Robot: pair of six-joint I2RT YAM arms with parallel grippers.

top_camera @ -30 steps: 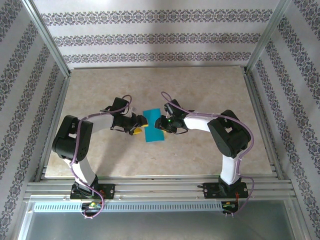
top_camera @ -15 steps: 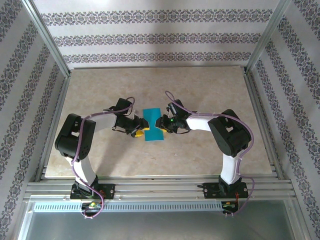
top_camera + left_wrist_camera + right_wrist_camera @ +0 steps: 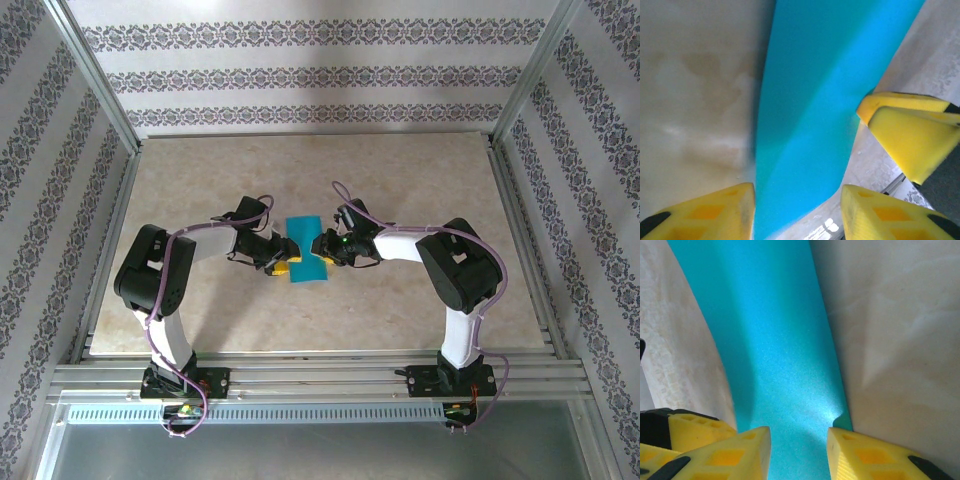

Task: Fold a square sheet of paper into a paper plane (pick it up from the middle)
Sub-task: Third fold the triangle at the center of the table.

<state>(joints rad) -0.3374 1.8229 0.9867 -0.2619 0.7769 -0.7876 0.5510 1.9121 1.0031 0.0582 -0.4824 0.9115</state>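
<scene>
The square sheet of paper, teal-blue, lies mid-table as an upright rectangle, slightly bowed, between both grippers. My left gripper is at its left edge. In the left wrist view the paper runs up between the left gripper's jaws, which are open; the left finger touches the paper's edge and the right finger stands clear. My right gripper is at the paper's right edge. In the right wrist view its jaws stand apart over the paper, which spans the gap. No paper plane shape shows.
The beige table has free room behind and to both sides of the paper. Metal frame posts and patterned walls enclose it. The right gripper's yellow fingers show close by in the left wrist view.
My left gripper has slid right, up to the paper's left edge, and its jaws have narrowed a little. The right gripper has barely moved.
</scene>
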